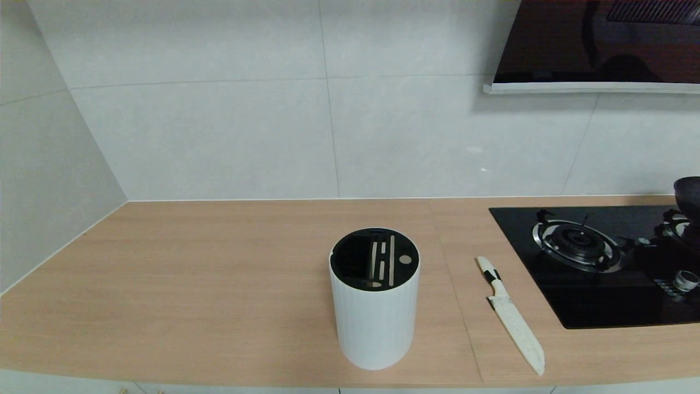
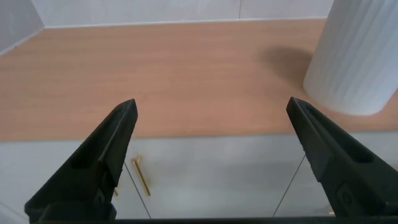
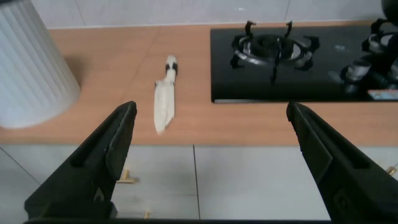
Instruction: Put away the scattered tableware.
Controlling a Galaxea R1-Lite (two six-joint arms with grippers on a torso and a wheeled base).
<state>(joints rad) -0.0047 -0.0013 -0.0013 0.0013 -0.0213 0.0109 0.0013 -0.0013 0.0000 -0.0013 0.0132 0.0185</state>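
White knife (image 3: 164, 102) lies on the counter (image 3: 112, 56) ahead of the right hand (image 3: 211, 109), untouched.

The left gripper (image 2: 211, 103) and right gripper (image 3: 211, 106) each carry two matte black fingers (image 2: 102, 158), broad at the base and flat-sided, tapering like wedges to narrow, blunt tips.

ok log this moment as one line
stage: not started | knife: flat on counter, between white holder and stove | left gripper: open, empty | right gripper: open, empty
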